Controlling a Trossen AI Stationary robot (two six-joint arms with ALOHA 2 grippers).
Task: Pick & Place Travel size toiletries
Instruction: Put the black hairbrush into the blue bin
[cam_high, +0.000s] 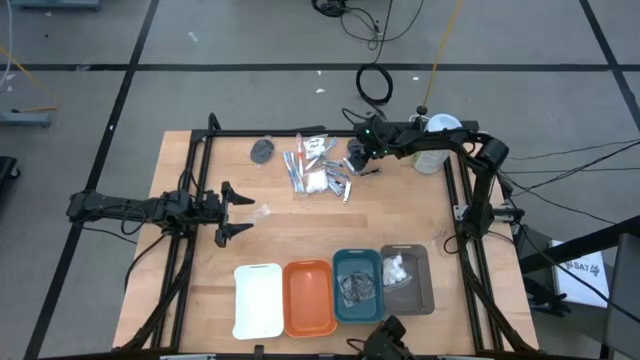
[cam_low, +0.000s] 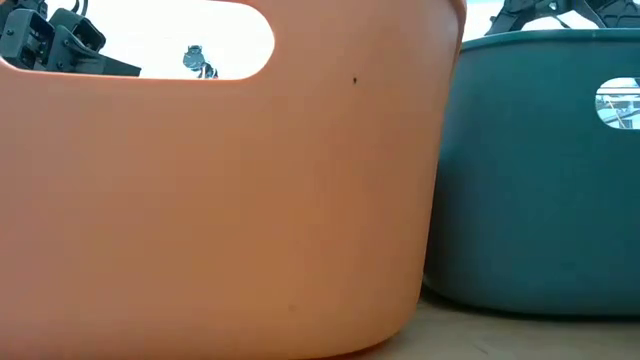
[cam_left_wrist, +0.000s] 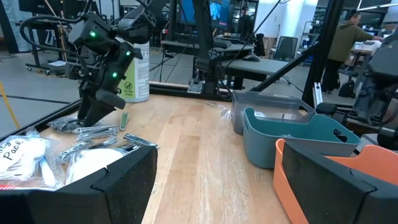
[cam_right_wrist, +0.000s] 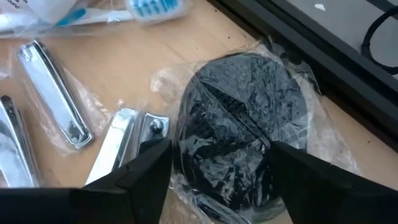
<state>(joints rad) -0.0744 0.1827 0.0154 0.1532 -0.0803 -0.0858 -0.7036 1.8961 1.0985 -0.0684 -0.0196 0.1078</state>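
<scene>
From above, the right end effector (cam_high: 358, 155) reaches to the far pile of toiletries (cam_high: 318, 168) on the table (cam_high: 400, 225), its arm bent at the far right corner. The left end effector (cam_high: 236, 212) waits open at the left. In the right wrist view the fingers stand open on both sides of a dark round bundle (cam_right_wrist: 239, 134) in crinkled wrap; it looks soft, light and slippery, so I would pinch across its middle
</scene>
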